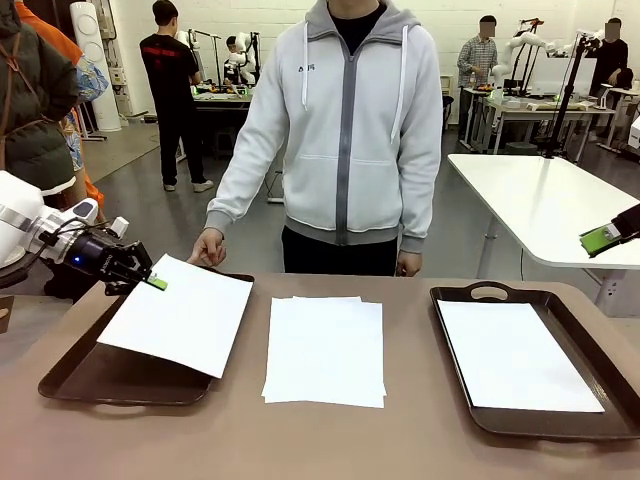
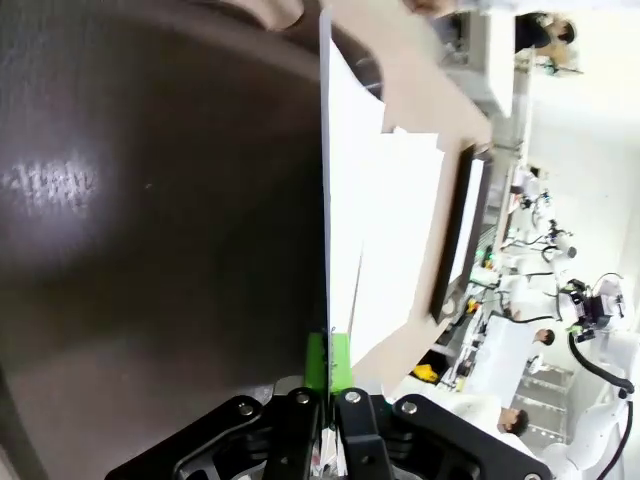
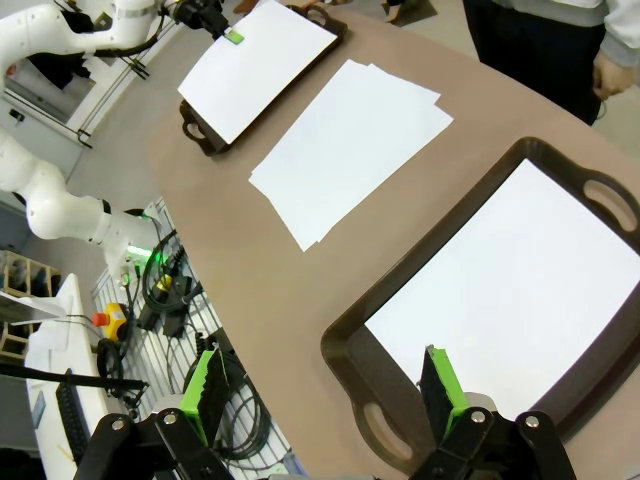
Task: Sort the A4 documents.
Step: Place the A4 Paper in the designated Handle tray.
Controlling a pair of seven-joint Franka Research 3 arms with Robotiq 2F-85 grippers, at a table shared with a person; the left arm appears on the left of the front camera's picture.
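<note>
A brown table (image 1: pixel 320 445) runs across the front view, and one person in a pale grey zipped hoodie (image 1: pixel 345 130) stands at its far side. Two dark brown trays with handles sit on the table: the left tray (image 1: pixel 70 385) and the right tray (image 1: pixel 610 425), well apart. Between them a loose pile of white sheets (image 1: pixel 325 350) lies on the bare table top. Its offset edges show at least two sheets, but the full number cannot be told. One more sheet (image 1: pixel 515 355) lies flat inside the right tray, well within its rim. A third lot, a single sheet (image 1: pixel 180 315), hangs tilted over the left tray, and whether its low edge touches the tray is unclear. The left gripper (image 1: pixel 150 280) is clamped on that sheet's far left corner, its green pads pressed together with the paper between them. In the left wrist view the paper runs edge-on away from the fingers. The right gripper (image 3: pixel 325 385) hovers high over the near end of the right tray, its two fingers spread wide with nothing between them. The person's two hands are low at the table's far edge. One hand (image 1: pixel 208 248) is just beside the lifted sheet's far corner, and the other hand (image 1: pixel 408 265) hangs near the right tray's handle.
</note>
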